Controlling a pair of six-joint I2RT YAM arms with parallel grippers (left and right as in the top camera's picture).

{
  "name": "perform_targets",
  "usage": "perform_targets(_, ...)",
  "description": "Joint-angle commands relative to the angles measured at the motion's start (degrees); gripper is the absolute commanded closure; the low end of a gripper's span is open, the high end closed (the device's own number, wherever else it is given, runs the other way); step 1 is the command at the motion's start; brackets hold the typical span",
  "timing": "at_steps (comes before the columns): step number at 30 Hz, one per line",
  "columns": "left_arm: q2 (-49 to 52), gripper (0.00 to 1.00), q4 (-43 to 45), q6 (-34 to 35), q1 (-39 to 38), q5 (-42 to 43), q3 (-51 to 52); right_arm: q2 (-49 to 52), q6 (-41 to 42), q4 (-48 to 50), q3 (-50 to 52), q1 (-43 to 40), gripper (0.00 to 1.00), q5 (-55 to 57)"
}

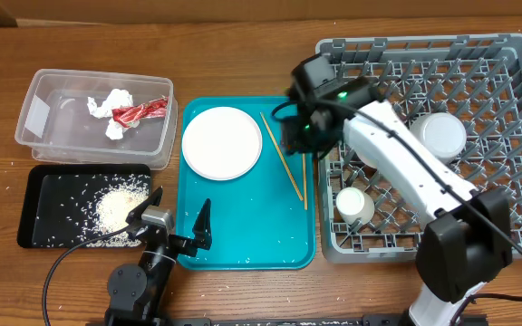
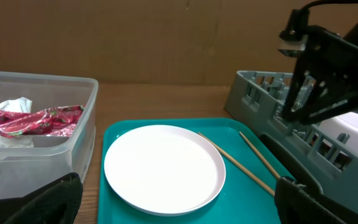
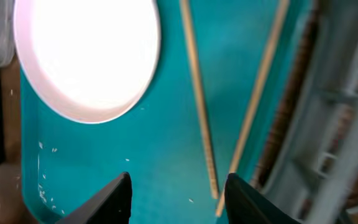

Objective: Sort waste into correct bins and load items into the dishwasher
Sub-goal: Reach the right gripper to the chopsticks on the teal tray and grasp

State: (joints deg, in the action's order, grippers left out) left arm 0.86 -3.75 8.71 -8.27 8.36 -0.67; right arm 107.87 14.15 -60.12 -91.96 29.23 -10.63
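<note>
Right wrist view: right gripper (image 3: 178,180) hangs over the right half of the teal tray (image 3: 166,124), jaws partly apart, nothing between them. Both chopsticks (image 3: 197,93) lie flat on the tray ahead of the fingers, long axes roughly along the tray's length, forming a V. Their near ends converge just inside the right-hand finger (image 3: 238,193), so the closing line crosses them but off-centre and close to the tips. The right arm looks like the one to use. The left gripper (image 1: 178,217) sits at the tray's near edge, wide open and empty, farther from the sticks. The tray floor is smooth hard plastic with a few rice grains (image 3: 45,193), and the sticks sit flush on it, so I'd expect the pads to have to touch down to get under them. Room: white plate (image 3: 86,56) is clear on the tray's left half. The outer stick runs close to the tray's right rim, with the dish rack (image 1: 424,43) wall just beyond, so it's tight that side.
</note>
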Motion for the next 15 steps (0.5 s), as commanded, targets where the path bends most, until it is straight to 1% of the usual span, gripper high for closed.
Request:
perform_targets(1,-0.5,0.00,0.2,-1.0,-0.5,0.1,0.4,2.1,-4.5,2.4,2.8,2.9,0.49,9.2)
perform_targets(3,-0.5,0.00,0.2,-1.0,-0.5,0.1,0.4,4.5,-6.0,3.7,3.1,3.5,0.48,13.0)
perform_targets(6,-0.5,0.00,0.2,-1.0,-0.5,0.1,0.4,8.2,-8.9,5.4,3.1,3.6,0.49,12.9)
perform_targets(7,-0.5,0.00,0.2,-1.0,-0.5,0.1,0.4,10.1,-10.3,5.9,3.1,3.6,0.53,12.2)
perform_targets(10,-0.5,0.00,0.2,-1.0,-0.5,0.1,0.4,12.6,-12.7,6.1,3.1,3.6,0.57,9.0)
perform_targets(13,-0.5,0.00,0.2,-1.0,-0.5,0.1,0.4,14.3,-12.7,6.0,3.1,3.9,0.59,9.0)
perform_targets(14,-0.5,0.00,0.2,-1.0,-0.5,0.1,0.4,14.6,-12.6,6.0,3.1,3.9,0.61,9.0)
perform_targets(15,-0.5,0.00,0.2,-1.0,-0.5,0.1,0.4,15.0,-12.2,6.1,3.1,3.9,0.65,9.0)
